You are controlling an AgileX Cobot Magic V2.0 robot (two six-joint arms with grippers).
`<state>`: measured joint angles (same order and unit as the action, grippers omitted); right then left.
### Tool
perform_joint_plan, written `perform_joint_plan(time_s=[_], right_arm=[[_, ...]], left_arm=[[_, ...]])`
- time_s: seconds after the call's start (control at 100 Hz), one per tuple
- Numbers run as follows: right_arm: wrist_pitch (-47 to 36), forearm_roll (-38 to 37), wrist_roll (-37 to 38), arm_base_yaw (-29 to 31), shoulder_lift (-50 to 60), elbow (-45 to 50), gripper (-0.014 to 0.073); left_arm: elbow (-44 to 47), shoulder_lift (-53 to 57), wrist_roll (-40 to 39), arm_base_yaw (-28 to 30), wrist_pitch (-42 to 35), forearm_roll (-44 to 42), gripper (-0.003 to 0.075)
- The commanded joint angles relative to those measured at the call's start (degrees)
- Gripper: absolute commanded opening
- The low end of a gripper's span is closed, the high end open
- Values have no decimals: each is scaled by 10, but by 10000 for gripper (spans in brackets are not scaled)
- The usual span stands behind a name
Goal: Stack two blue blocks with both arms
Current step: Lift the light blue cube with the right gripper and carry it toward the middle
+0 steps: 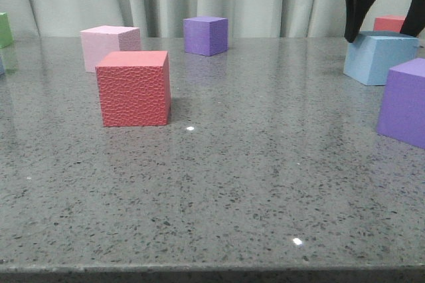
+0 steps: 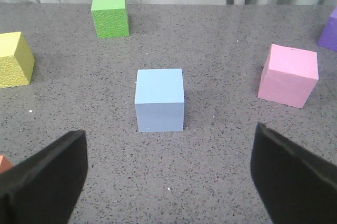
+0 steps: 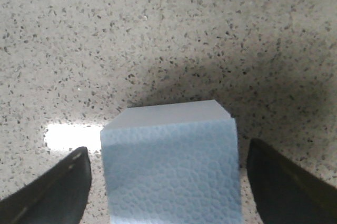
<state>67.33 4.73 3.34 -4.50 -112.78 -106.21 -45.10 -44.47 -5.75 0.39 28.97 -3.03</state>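
One blue block (image 1: 380, 58) rests on the table at the far right. My right gripper (image 1: 386, 27) hangs over it, open, with one black finger on each side of its top. In the right wrist view this block (image 3: 171, 166) fills the space between the fingers (image 3: 50, 192), with a thin gap on each side. The other blue block (image 2: 159, 99) stands alone on the table in the left wrist view. It lies ahead of my left gripper (image 2: 168, 182), which is wide open, holds nothing and is clear of the block. The left arm is out of the front view.
A red cube (image 1: 133, 88), a pale pink cube (image 1: 109, 45) and a purple cube (image 1: 206, 34) stand left of centre. Another purple cube (image 1: 405, 100) stands just in front of the right block. A green cube (image 2: 110, 14), a yellow cube (image 2: 15, 59) and the pink cube (image 2: 288, 74) surround the left block.
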Motion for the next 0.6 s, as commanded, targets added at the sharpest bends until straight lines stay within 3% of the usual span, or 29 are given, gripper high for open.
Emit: perform_joint_plan(time_s=[0.0, 0.26, 0.46, 0.59], right_arm=[[-16, -5, -1, 2, 26, -19, 602], [-11, -5, -1, 2, 22, -19, 590], [-2, -5, 5, 2, 22, -19, 438], [3, -5, 5, 2, 22, -19, 416]], left_arm=[[-20, 0, -1, -2, -36, -1, 597], [-20, 0, -1, -2, -35, -1, 597], [-20, 0, -1, -2, -35, -1, 597], [-20, 0, -1, -2, -34, -1, 597]])
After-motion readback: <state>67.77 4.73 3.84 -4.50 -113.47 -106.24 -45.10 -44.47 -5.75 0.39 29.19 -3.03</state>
